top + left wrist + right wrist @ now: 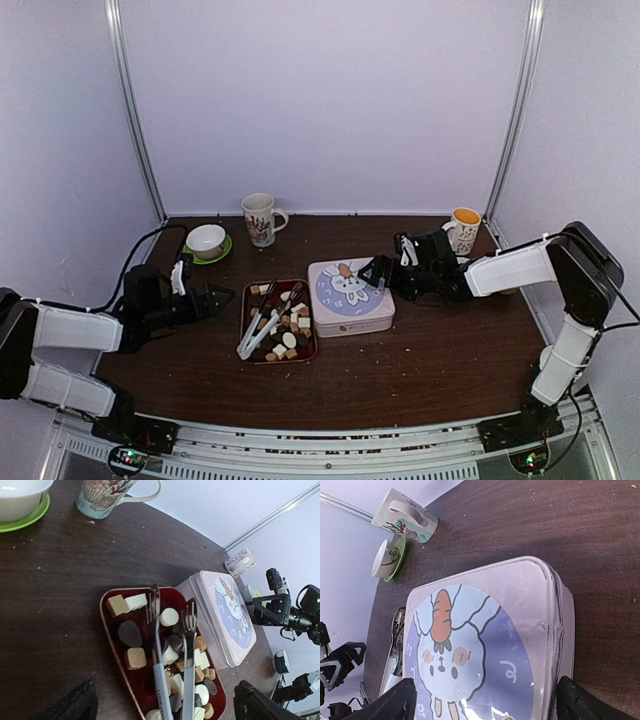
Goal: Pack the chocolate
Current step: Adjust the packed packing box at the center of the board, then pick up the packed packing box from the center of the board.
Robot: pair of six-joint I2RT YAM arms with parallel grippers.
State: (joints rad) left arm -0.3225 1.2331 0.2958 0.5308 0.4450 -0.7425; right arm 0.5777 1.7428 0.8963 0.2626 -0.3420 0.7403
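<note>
The chocolate (288,325) is several small dark, tan and white pieces in a dark red tray (246,318) at the table's middle. Metal tongs (262,325) lie across them. In the left wrist view the chocolate (136,657) sits under the tongs (160,680). My left gripper (222,297) hangs open just left of the tray, nothing between its fingers (80,705). A closed tin with a rabbit lid (350,297) stands right of the tray. My right gripper (375,272) is open above the tin's right side, its fingers (580,702) spanning the lid (485,630).
A patterned mug (261,218) and a white bowl on a green saucer (206,241) stand at the back left. A mug with a yellow inside (464,229) stands at the back right, behind the right arm. White walls close the table's sides and back.
</note>
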